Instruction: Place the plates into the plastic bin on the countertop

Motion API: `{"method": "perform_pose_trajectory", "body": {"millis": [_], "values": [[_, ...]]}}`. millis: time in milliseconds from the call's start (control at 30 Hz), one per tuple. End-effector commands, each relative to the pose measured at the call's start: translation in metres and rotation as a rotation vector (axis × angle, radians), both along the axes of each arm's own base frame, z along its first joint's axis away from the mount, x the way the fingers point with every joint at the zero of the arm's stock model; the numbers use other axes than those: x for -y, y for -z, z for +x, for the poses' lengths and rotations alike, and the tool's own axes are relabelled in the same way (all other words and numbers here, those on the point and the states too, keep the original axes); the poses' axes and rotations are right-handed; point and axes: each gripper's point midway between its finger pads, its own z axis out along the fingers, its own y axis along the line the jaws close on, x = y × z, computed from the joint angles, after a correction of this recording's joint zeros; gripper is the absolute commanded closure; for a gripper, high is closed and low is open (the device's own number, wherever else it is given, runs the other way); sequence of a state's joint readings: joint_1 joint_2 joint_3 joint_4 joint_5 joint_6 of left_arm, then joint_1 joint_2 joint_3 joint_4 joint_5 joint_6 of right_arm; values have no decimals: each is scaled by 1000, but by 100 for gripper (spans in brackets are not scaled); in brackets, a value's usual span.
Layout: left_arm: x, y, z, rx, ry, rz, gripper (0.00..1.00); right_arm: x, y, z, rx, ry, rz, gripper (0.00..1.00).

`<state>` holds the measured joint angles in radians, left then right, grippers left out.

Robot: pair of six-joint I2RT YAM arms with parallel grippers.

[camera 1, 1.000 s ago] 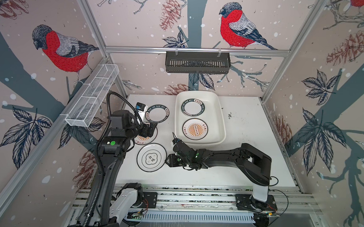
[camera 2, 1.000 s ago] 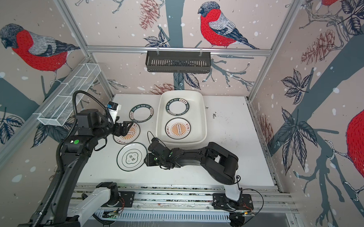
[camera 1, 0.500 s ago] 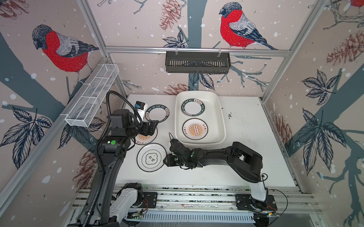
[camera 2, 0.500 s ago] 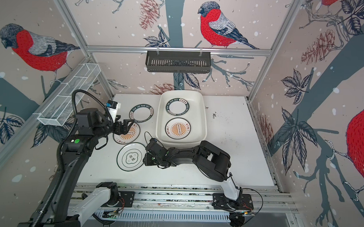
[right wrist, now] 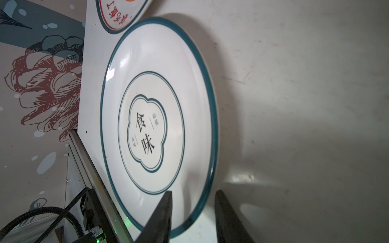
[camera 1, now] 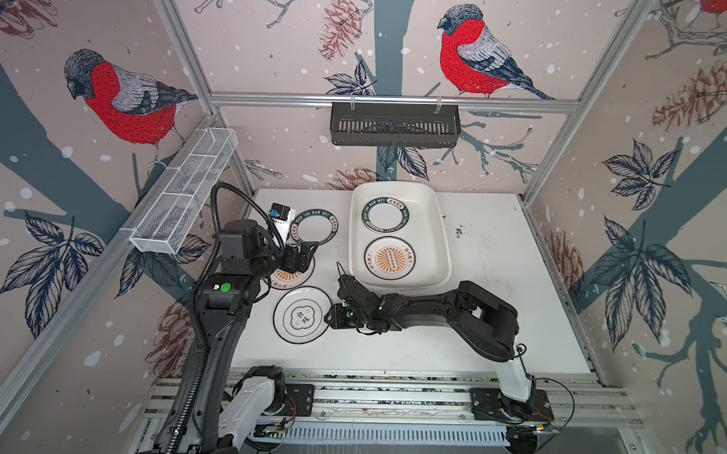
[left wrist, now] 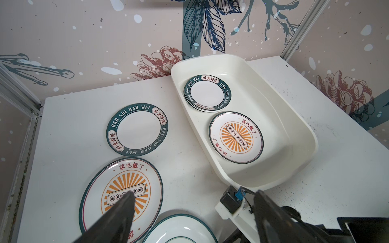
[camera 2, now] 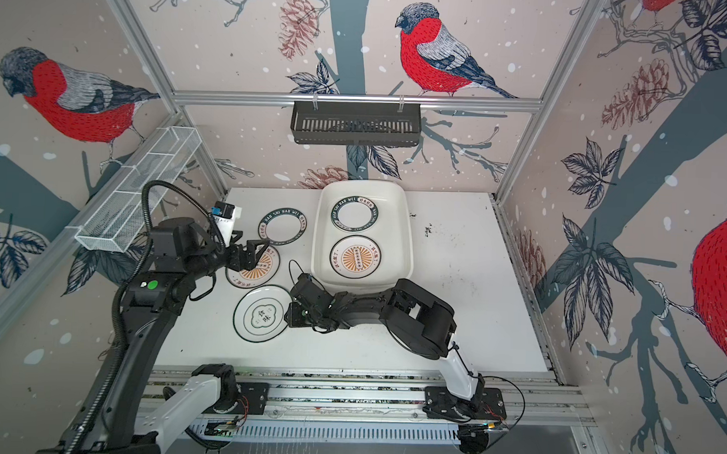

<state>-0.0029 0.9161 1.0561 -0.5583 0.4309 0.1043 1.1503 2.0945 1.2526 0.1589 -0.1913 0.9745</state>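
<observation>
The white plastic bin (camera 1: 439, 222) stands at the back of the countertop (camera 1: 496, 316). It holds a stack of teal-lettered plates (camera 1: 385, 214) and a sunburst plate (camera 1: 390, 258). Left of it on the countertop lie a teal-lettered plate (camera 1: 315, 230), a sunburst plate (left wrist: 124, 189) and a cloud-emblem plate (camera 1: 302, 315). My left gripper (camera 1: 300, 257) hovers open above the loose sunburst plate. Low at the cloud-emblem plate's (right wrist: 151, 126) right edge is my right gripper (right wrist: 193, 191). Its fingers are apart and straddle the rim, one over the plate and one outside it.
A black slatted basket (camera 1: 394, 125) hangs on the back rail. A white wire-mesh basket (camera 1: 184, 201) runs along the left wall. The bin's near wall (camera 2: 351, 283) is close behind the right wrist. The metal base rail (camera 1: 389, 397) borders the front edge.
My right gripper has slid left to the cloud-emblem plate's edge and its jaws have narrowed around the rim, with the elbow folding in. The left arm has barely moved.
</observation>
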Motion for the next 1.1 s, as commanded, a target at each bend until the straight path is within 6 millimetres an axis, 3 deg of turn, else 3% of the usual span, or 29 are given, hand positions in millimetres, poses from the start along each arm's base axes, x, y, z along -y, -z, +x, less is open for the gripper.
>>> {"method": "perform_pose_trajectory", "body": {"millis": [0,1067], "values": [[3,-8,2,33,18,-17,13,-2,3,2,-8,6,0,65],[5,-4,2,38,27,-26,12,2,22,15,-47,59,-21,80]]}}
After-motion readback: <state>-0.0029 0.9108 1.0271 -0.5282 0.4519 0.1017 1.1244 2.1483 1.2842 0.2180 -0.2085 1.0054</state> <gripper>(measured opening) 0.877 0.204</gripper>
